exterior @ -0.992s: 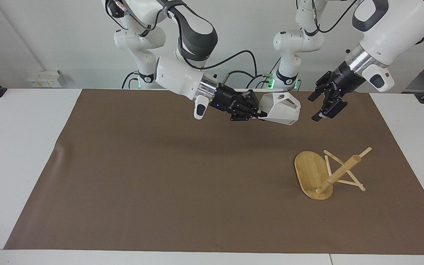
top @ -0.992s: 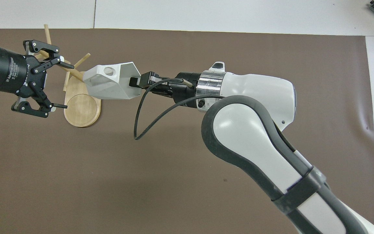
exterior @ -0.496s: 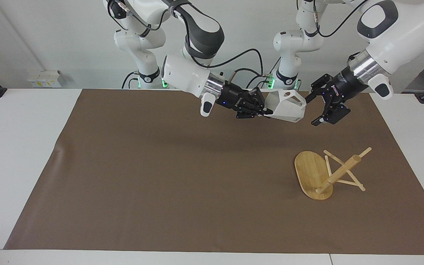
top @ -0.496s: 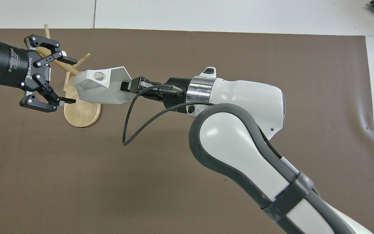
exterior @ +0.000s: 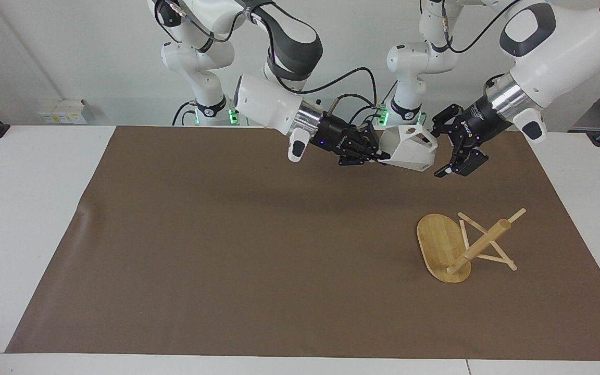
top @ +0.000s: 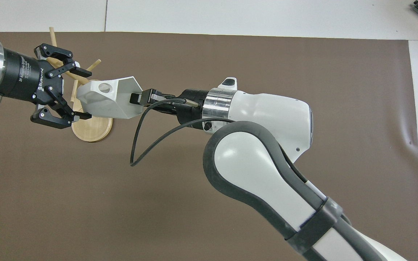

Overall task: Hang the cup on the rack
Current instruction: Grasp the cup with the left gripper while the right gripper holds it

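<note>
Between both tools [exterior: 380, 154] [exterior: 443, 147] hangs the cup [exterior: 410, 148].

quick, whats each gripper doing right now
left gripper: open, in the air right beside the cup, not gripping it.
right gripper: shut on the cup.

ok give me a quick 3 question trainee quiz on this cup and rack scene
1. True or false: the rack stands upright on the mat.
2. Which gripper holds the cup? A) left B) right C) neither
3. The left gripper, up beside the cup, is ____ (open/shut).

Key: 1 true, it stands upright. 2 B, the right gripper is shut on it. 3 open.
</note>
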Robot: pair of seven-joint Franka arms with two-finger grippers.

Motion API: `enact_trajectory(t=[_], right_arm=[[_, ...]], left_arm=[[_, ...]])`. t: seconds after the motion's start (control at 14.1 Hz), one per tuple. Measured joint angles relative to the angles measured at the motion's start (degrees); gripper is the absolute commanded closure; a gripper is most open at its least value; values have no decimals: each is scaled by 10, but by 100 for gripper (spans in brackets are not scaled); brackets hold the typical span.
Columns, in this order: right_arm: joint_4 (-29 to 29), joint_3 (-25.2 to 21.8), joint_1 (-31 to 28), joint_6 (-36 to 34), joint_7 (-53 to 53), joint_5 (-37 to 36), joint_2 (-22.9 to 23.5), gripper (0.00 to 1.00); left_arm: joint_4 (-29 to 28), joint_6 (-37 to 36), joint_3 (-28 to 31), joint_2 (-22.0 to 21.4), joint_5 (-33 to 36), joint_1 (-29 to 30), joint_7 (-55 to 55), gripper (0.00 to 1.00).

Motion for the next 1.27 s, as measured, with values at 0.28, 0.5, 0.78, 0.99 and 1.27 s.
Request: enact_trajectory(t=[0.28, 0.5, 0.78, 0.99, 1.27], right_arm=[[0, 0, 0, 0, 0, 0, 0, 100], [0, 0, 1, 0, 0, 0, 0, 100], [2, 0, 1, 7, 0, 0, 2, 100], [4, 1, 1, 7, 0, 0, 3, 100], [9, 2, 2, 7, 0, 0, 6, 100]], left_arm=[[-10, -1, -3, -2, 0, -6, -18, 0], [-15, -1, -3, -5, 0, -8, -21, 71], [-18, -2, -1, -9, 0, -7, -29, 100], [-19, -3, 0, -10, 0, -7, -30, 100], [-19, -3, 2, -13, -1, -6, -30, 100]])
